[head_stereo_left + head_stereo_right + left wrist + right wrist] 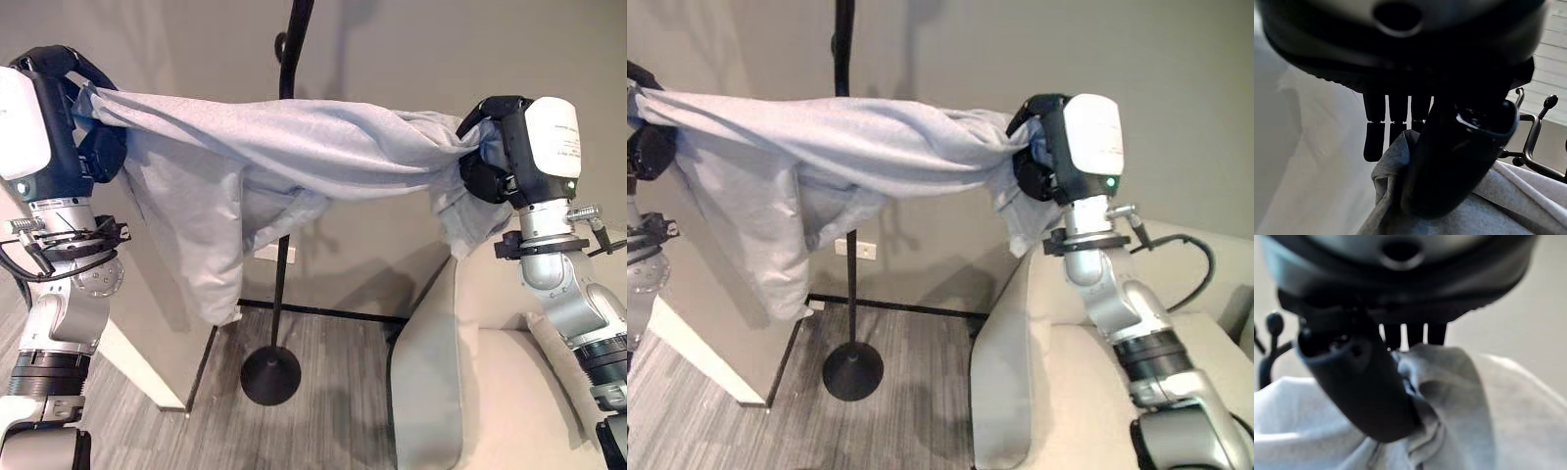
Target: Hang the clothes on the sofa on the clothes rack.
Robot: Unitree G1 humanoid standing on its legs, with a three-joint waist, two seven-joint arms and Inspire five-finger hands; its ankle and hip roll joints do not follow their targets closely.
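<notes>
Aloft, a grey garment stretches between both hands.
Left robot hand and right robot hand each pinch an end (thumb over cloth) before the black clothes rack, beside the sofa.

A grey wall fills the background. Low on it, just beside the black pole, sits a small white outlet plate. A dark baseboard runs along the foot of the wall. The floor is grey wood-look plank, its boards running away from the camera. At the left stands a pale partition with a dark strip along the foot of its side; it meets the floor beside the round base. Its side face is darker than its front.
</notes>
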